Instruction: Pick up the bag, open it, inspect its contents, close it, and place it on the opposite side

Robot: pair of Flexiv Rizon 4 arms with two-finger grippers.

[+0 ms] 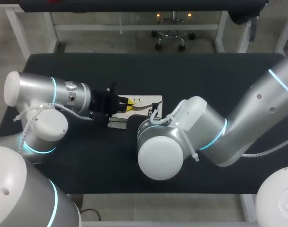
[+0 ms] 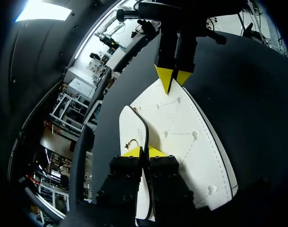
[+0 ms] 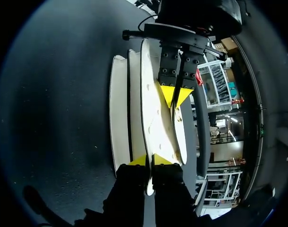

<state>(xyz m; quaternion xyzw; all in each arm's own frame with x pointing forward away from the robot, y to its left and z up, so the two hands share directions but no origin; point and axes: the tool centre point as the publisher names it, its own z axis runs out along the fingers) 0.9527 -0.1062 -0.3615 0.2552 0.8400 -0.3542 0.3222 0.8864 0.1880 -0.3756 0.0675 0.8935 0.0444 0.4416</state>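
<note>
A white stitched bag (image 1: 145,100) lies near the middle of the black table, held from two opposite sides. In the left wrist view my left gripper (image 2: 143,152) is shut on the near edge of the bag (image 2: 184,137), beside a small gold clasp (image 2: 131,142). My right gripper (image 2: 173,78) pinches the far edge. In the right wrist view my right gripper (image 3: 149,160) is shut on a thin white panel of the bag (image 3: 153,113), and my left gripper (image 3: 176,96) grips the opposite end. In the head view my left gripper (image 1: 128,106) shows its yellow tips, while my right arm's wrist hides its own fingers.
The black table (image 1: 205,75) spreads bare around the bag, with open room to the far left and far right. My right arm's big elbow joint (image 1: 160,151) hangs over the table's front middle.
</note>
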